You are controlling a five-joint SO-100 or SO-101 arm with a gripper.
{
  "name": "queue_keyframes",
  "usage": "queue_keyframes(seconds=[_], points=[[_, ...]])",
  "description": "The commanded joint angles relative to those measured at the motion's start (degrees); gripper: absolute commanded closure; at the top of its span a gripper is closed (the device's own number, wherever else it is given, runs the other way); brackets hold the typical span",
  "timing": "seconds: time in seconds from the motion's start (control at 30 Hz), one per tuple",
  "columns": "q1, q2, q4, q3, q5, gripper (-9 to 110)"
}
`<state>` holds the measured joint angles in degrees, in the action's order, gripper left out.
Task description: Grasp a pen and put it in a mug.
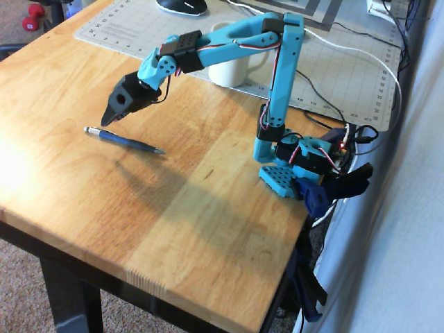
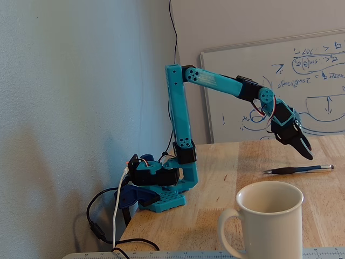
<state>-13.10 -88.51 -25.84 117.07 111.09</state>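
Observation:
A dark blue pen (image 1: 125, 140) lies flat on the wooden table, its silver-white end to the left in the overhead view. In the fixed view the pen (image 2: 296, 169) rests beyond the mug. My black gripper (image 1: 107, 123) hangs a little above the pen's left end, fingers partly open and holding nothing. The fixed view shows the gripper (image 2: 308, 156) clear of the pen with a gap below its tip. The cream-white mug (image 1: 232, 69) stands on the cutting mat, partly behind the blue arm. It fills the fixed view's foreground as the mug (image 2: 268, 221), upright, handle to the left.
A grey cutting mat (image 1: 139, 31) covers the table's back, with a computer mouse (image 1: 182, 5) and cables on it. The arm's base (image 1: 291, 163) is clamped at the table's right edge. A whiteboard (image 2: 312, 81) leans against the wall behind the table.

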Motion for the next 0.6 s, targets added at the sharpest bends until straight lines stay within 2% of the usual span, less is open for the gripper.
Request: queue_keyframes(seconds=[0.0,0.33,0.57], points=[[2.37,-4.75,1.32,-1.67,-0.26,86],[3.52,-1.76,1.23,0.70,-0.26,87],[-1.41,0.26,1.23,1.49,-0.26,87]])
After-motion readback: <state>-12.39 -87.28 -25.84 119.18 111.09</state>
